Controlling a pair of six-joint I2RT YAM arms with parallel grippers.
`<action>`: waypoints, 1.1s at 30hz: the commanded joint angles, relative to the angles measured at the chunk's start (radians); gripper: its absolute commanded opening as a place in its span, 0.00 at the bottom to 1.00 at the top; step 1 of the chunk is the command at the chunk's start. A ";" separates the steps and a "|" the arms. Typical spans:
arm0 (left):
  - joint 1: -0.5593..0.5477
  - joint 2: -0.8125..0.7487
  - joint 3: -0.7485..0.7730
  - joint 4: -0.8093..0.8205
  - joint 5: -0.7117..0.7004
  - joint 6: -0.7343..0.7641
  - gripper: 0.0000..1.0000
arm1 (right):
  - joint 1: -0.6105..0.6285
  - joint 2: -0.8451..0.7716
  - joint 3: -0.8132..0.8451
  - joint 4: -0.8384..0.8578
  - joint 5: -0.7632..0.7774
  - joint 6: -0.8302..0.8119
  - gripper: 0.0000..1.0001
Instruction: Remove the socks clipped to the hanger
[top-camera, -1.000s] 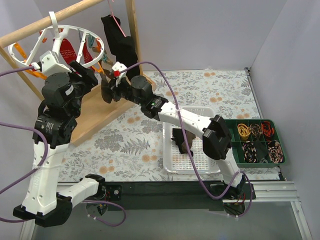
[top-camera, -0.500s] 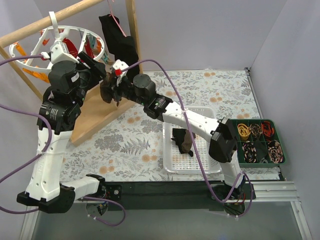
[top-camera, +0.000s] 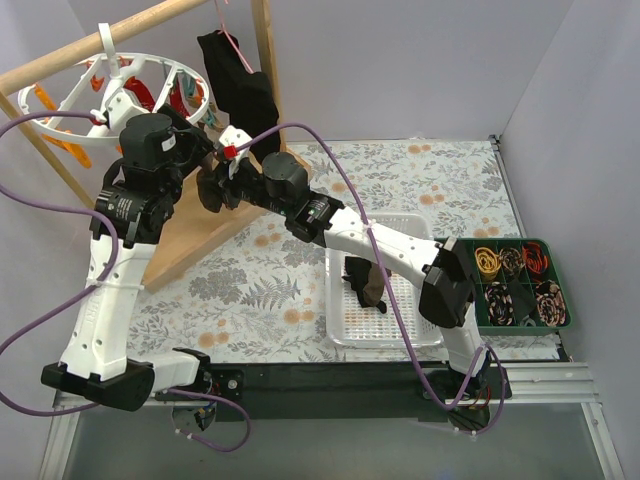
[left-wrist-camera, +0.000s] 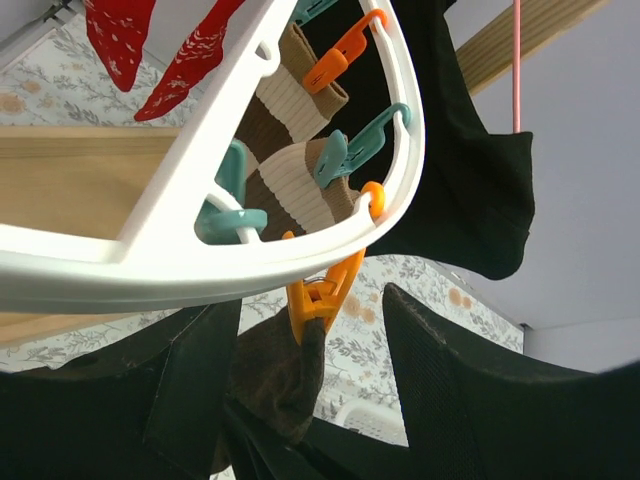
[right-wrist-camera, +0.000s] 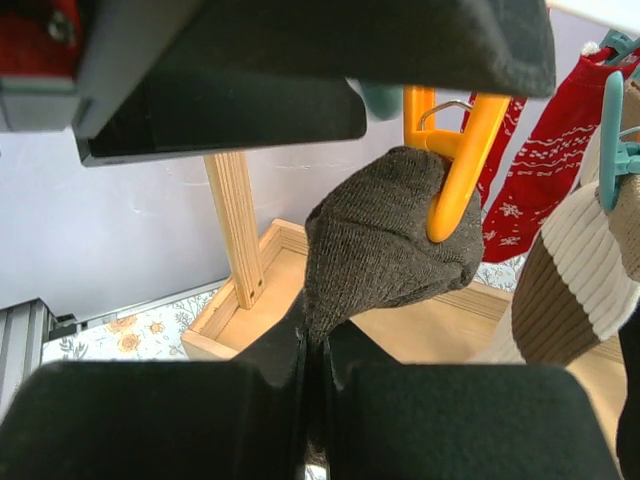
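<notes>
The white ring hanger (top-camera: 60, 100) hangs from the wooden bar at the upper left. In the left wrist view its rim (left-wrist-camera: 200, 255) carries an orange clip (left-wrist-camera: 320, 295) that grips a dark brown sock (left-wrist-camera: 275, 370). My left gripper (left-wrist-camera: 320, 390) is open, with the clip and sock top between its fingers (left-wrist-camera: 450, 380). My right gripper (right-wrist-camera: 315, 370) is shut on the lower part of that dark sock (right-wrist-camera: 380, 240), just under the orange clip (right-wrist-camera: 455, 170). Brown-and-beige striped socks (left-wrist-camera: 290, 190) and red socks (left-wrist-camera: 150, 40) hang from other clips. Both grippers meet below the ring (top-camera: 210, 170).
A large black T-shirt (top-camera: 245, 95) hangs on a pink wire hanger (left-wrist-camera: 517, 50) right of the ring. The wooden rack base (top-camera: 195, 225) lies beneath. A white basket (top-camera: 400, 300) holds dark socks (top-camera: 365, 280). A green compartment tray (top-camera: 515, 285) sits at the right.
My left arm has swung right and down from the ring, bringing its open fingers around the orange clip. My right gripper has stayed shut on the dark sock, almost in place.
</notes>
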 joint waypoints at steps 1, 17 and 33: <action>-0.003 -0.006 0.004 0.038 -0.064 -0.003 0.57 | 0.010 -0.059 0.006 0.017 0.009 -0.017 0.05; 0.007 0.041 -0.016 0.110 -0.101 0.057 0.51 | 0.012 -0.067 -0.005 0.016 0.015 -0.017 0.04; 0.010 0.015 -0.054 0.165 -0.101 0.098 0.22 | 0.012 -0.076 -0.031 0.013 0.025 -0.007 0.04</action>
